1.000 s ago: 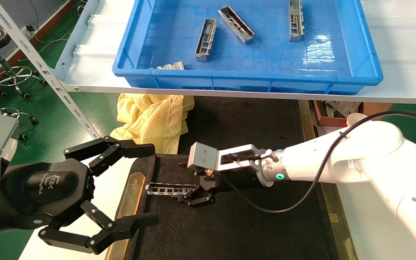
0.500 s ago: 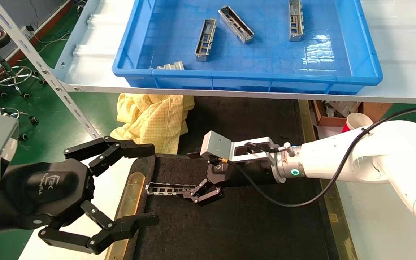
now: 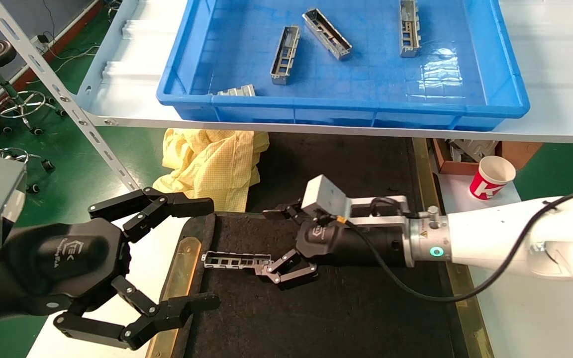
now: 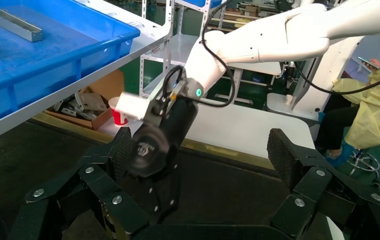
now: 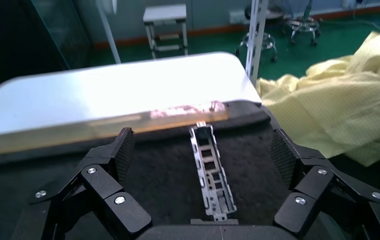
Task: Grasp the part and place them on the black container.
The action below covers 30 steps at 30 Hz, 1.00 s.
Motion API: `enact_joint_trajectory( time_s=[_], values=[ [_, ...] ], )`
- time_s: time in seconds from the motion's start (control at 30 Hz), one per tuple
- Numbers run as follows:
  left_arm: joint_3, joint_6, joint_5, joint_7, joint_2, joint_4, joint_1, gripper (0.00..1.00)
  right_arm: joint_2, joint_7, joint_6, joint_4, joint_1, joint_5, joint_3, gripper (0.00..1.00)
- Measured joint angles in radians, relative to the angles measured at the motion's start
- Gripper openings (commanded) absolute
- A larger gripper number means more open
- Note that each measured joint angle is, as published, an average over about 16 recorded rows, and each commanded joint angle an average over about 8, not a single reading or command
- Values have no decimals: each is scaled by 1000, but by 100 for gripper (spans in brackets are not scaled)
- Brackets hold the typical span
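One part (image 3: 237, 259), a slim silver-grey channel with rectangular cut-outs, lies flat on the black container (image 3: 341, 318) near its left brass strip (image 3: 179, 268). My right gripper (image 3: 266, 242) is open just right of the part's end, not touching it. In the right wrist view the part (image 5: 210, 172) lies on the felt between the wide-open pads (image 5: 124, 150) of my right gripper (image 5: 203, 150). My left gripper (image 3: 209, 252) is open and empty at the container's left edge. It also shows open in the left wrist view (image 4: 202, 155). Three more parts (image 3: 284, 54) lie in the blue crate (image 3: 495, 64).
The blue crate stands on a white shelf above and behind the container, with a short ridged block (image 3: 237, 90) in its front corner. A yellow cloth (image 3: 212, 164) lies behind the container's left end. A red paper cup (image 3: 491, 176) stands at the right. Stools stand far left.
My right gripper has opened, let go of the part and drawn back to the right. The part stays on the black container. The left arm has not moved.
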Motion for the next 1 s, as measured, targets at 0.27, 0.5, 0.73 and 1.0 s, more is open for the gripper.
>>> enact_joint_trajectory(
  time_s=[0.27,0.5,0.73,1.0],
  values=[
    [0,0,0,0,0,0,0,100,93,64,-36,132,-77,9,124,100],
    [0,0,0,0,0,0,0,100,175,120,-68,247,-144,16,232,100],
    [0,0,0,0,0,0,0,100,257,175,-100,363,-211,24,341,100],
    [0,0,0,0,0,0,0,100,351,239,-136,495,-288,32,465,100]
  ],
)
